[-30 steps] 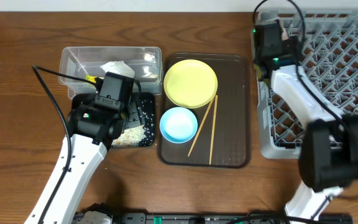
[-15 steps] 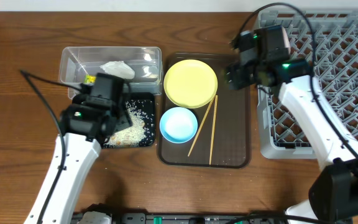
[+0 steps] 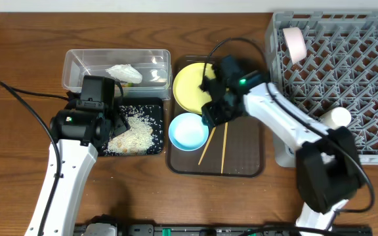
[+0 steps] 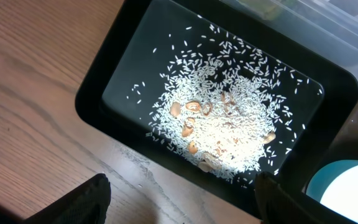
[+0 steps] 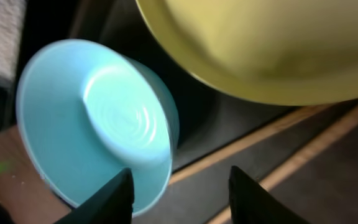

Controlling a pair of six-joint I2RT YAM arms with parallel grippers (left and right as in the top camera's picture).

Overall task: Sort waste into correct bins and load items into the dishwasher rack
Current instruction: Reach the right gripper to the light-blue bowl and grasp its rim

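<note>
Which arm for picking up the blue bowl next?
Right: the right gripper is open over the blue bowl, rim between its fingers; the left gripper hangs over the rice in the black bin.

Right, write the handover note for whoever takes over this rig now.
Left pincer: open, empty, over the black tray-bin, which holds the rice.
Right pincer: open, jaws at the rim of the light-blue bowl, no grip yet.
Done: tissue in the clear tub; pink bowl and white cup in the rack.
Left: light-blue bowl, yellow plate and chopsticks, all on the brown tray, go to the rack. Wrapper in the clear tub.
</note>
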